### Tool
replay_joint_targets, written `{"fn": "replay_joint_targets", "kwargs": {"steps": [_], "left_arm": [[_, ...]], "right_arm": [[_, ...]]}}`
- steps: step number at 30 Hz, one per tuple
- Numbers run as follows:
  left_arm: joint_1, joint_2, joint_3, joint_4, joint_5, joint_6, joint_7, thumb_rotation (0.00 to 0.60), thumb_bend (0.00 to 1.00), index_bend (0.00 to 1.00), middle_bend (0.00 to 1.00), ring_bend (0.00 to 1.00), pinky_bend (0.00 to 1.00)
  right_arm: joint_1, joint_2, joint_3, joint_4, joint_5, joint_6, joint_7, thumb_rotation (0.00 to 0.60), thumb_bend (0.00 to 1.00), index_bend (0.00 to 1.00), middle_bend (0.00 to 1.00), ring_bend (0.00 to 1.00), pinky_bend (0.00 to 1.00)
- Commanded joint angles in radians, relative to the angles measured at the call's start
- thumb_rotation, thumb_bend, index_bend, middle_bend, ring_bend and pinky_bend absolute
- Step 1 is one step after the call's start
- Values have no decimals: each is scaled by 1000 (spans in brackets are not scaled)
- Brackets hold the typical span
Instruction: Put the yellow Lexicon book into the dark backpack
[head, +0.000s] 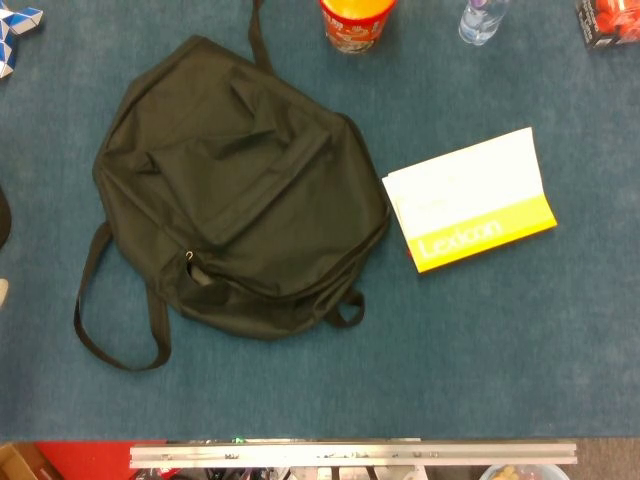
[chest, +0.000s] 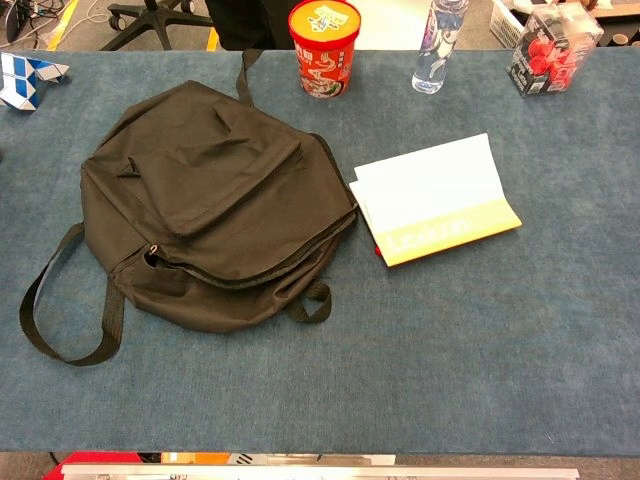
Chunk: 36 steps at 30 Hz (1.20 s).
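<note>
The dark backpack (head: 230, 190) lies flat on the blue table (head: 480, 340), left of centre, straps trailing toward the near left. Its main zip gapes slightly along the near side, by the pull (head: 190, 262). The Lexicon book (head: 470, 200), white with a yellow band, lies flat to the right of the backpack and touching it. The chest view shows the same backpack (chest: 210, 190) and book (chest: 435, 200). A dark sliver with a pale tip (head: 2, 290) at the left edge of the head view could be my left hand; its pose is hidden. My right hand shows nowhere.
A red cup (chest: 324, 45), a clear bottle (chest: 438, 45) and a box with red contents (chest: 548, 45) stand along the far edge. A blue-and-white twist puzzle (chest: 28, 75) lies far left. A metal rail (head: 350, 455) runs along the near edge.
</note>
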<state>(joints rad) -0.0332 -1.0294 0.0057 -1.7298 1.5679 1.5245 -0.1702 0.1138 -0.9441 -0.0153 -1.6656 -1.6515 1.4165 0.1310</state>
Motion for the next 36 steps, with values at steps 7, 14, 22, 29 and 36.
{"fn": "replay_joint_targets", "kwargs": {"steps": [7, 14, 22, 29, 36], "left_arm": [[7, 4, 4, -1, 1, 9, -7, 600, 247, 206, 237, 210, 254], [16, 4, 11, 9, 2, 14, -19, 600, 247, 206, 236, 210, 254], [26, 4, 14, 27, 0, 23, -45, 600, 247, 206, 237, 210, 254], [29, 1, 13, 45, -8, 22, -66, 600, 247, 206, 237, 210, 254], [32, -1, 14, 61, -10, 20, -85, 600, 247, 206, 237, 210, 254]], "right_arm": [[114, -73, 9, -31, 5, -182, -146, 600, 249, 314, 348, 185, 295], [204, -187, 35, -6, 87, -337, -257, 600, 121, 314, 324, 185, 295], [257, -325, 60, 60, 142, -385, -402, 600, 89, 314, 324, 185, 295], [289, -429, 69, 133, 163, -389, -501, 600, 92, 313, 324, 185, 296], [305, -503, 59, 198, 170, -386, -555, 600, 92, 314, 324, 185, 298]]}}
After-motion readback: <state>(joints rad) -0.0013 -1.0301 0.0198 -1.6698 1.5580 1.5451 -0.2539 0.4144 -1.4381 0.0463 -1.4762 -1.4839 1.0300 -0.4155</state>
